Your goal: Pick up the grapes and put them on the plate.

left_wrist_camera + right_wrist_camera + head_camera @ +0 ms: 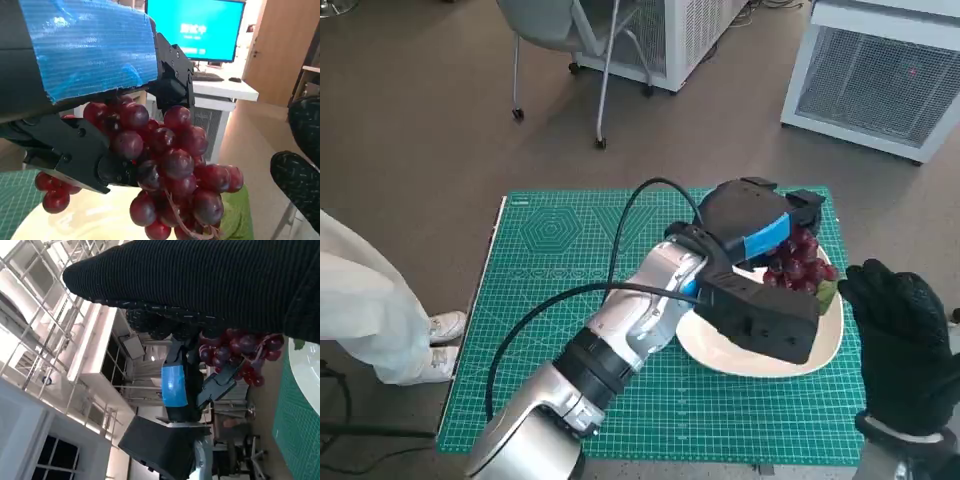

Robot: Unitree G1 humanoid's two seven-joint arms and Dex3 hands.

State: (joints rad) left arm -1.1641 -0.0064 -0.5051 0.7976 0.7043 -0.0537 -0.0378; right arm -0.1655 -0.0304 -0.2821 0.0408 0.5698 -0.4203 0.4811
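Observation:
A bunch of dark red grapes (800, 262) hangs in my left hand (760, 235), which grips it from the side, over the far right part of the white plate (760, 358). In the left wrist view the black fingers (75, 150) close round the top of the grapes (170, 165), with the plate (90, 220) just beneath. A green leaf (240, 210) shows at the bunch's lower end. My gloved right hand (900, 325) hovers right of the plate, holding nothing, fingers apart. The right wrist view shows the grapes (240, 352) hanging close to the plate's rim (305, 370).
The plate lies on a green cutting mat (570, 330) that covers the small table. A person in white (360, 310) stands at the table's left. A chair (560, 40) and white cabinets (880, 70) stand on the floor beyond.

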